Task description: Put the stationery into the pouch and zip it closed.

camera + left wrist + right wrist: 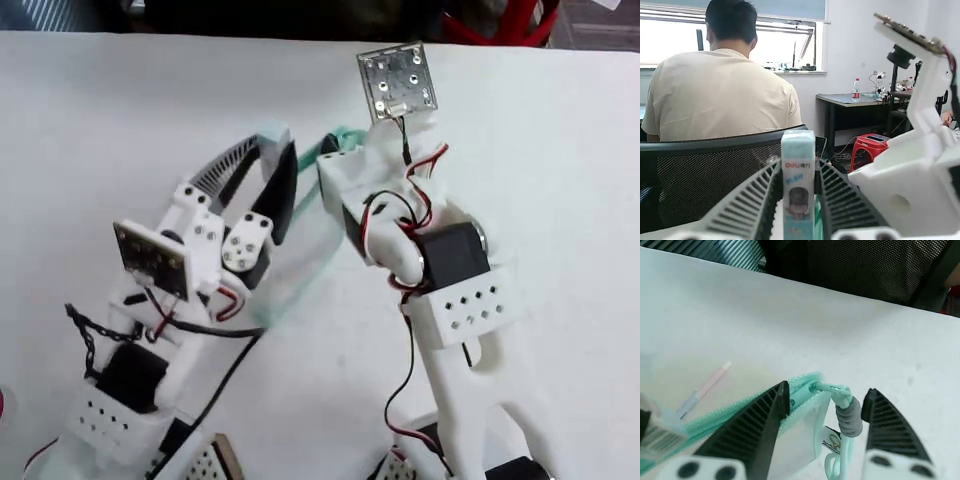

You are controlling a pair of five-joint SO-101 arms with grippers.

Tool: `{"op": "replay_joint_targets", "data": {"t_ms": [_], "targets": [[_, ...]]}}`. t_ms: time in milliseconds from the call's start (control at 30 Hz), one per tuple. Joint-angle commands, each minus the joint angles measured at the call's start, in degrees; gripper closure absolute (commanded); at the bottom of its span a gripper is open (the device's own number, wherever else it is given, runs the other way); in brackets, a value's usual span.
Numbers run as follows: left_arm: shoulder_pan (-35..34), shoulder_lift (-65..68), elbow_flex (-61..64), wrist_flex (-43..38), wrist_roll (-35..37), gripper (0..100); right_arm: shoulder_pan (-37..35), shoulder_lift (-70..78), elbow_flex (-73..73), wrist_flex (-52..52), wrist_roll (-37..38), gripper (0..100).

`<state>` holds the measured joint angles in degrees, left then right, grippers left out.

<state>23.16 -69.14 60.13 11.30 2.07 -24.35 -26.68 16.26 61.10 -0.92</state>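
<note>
The translucent pouch (300,265) with teal edging lies on the white table between the two arms. My left gripper (274,142) hovers over its far part, shut on a small pale eraser box (798,185) that stands upright between the ribbed fingers (760,195). My right gripper (825,410) is open at the pouch's (800,437) far end. Its black fingers (762,420) straddle the teal zipper pull (832,390) and a grey loop (847,415). A pink and grey pen (705,390) shows beside or through the pouch; I cannot tell which.
The right arm's white body (910,170) stands close beside the left gripper. A black mesh chair (865,265) sits beyond the table's far edge. Bare white table (120,110) spreads to the left and to the far right (560,130).
</note>
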Motion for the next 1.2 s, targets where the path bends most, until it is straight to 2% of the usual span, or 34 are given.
{"op": "replay_joint_targets", "data": {"t_ms": [0,167,333,600,800,967,1067,1167], "targets": [[-0.92,6.90,-0.70,-5.89,0.53,92,-0.22,1.10,3.52,0.40,0.00,75.8],[-2.95,10.95,-1.58,-7.03,0.62,90,-0.22,1.10,3.52,0.40,0.00,75.8],[-2.51,7.87,-2.11,2.99,0.70,76,-0.22,1.10,3.52,0.31,0.00,75.8],[-3.03,3.82,-2.02,7.21,0.35,76,-0.22,1.10,3.52,0.48,0.00,75.8],[1.89,0.92,-1.67,8.97,0.26,78,0.13,1.10,3.52,0.48,0.00,75.8],[2.24,0.48,-2.11,8.79,0.26,80,0.31,1.10,3.52,0.31,0.00,75.8],[-3.03,-0.57,-3.69,9.32,0.18,80,0.31,1.10,3.52,0.31,0.00,75.8],[-15.08,-3.38,-7.56,11.60,0.18,80,0.31,1.10,3.52,0.31,0.00,75.8]]}}
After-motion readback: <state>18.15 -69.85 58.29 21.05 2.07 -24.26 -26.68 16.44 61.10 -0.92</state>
